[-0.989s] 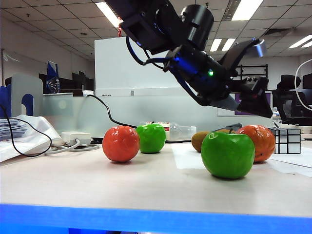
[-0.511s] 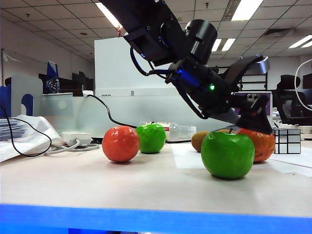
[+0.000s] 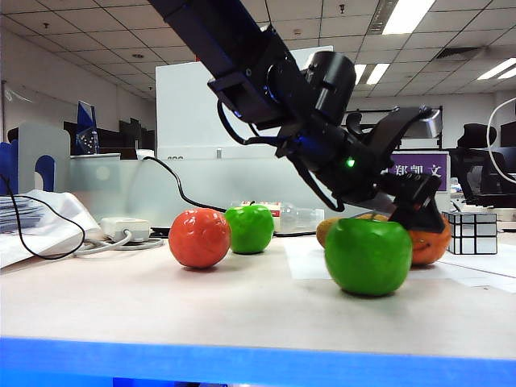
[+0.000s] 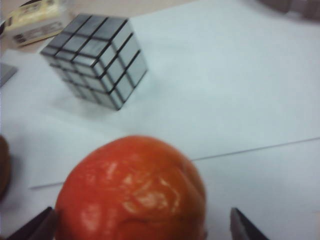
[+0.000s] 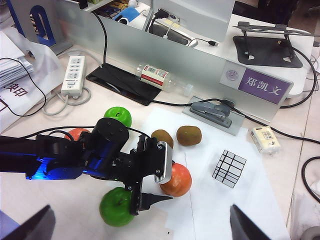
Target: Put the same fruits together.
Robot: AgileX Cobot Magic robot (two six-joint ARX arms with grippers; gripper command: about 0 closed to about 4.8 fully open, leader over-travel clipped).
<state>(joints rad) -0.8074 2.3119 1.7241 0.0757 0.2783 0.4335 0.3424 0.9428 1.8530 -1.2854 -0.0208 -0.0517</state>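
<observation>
The left tool (image 4: pixel 142 227) has dropped lower; its spread jaws now sit around the orange mandarin (image 4: pixel 132 192), ready to pinch; the right tool (image 5: pixel 140 225), spread too, waits high above.

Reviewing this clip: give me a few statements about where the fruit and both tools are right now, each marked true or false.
1. The left tool is open around a mandarin. True.
2. The right tool holds a kiwi. False: it is open, empty, high above the table.
3. The silver cube sits on white paper. True.
4. Both green apples touch each other. False: one lies far from the other.
</observation>
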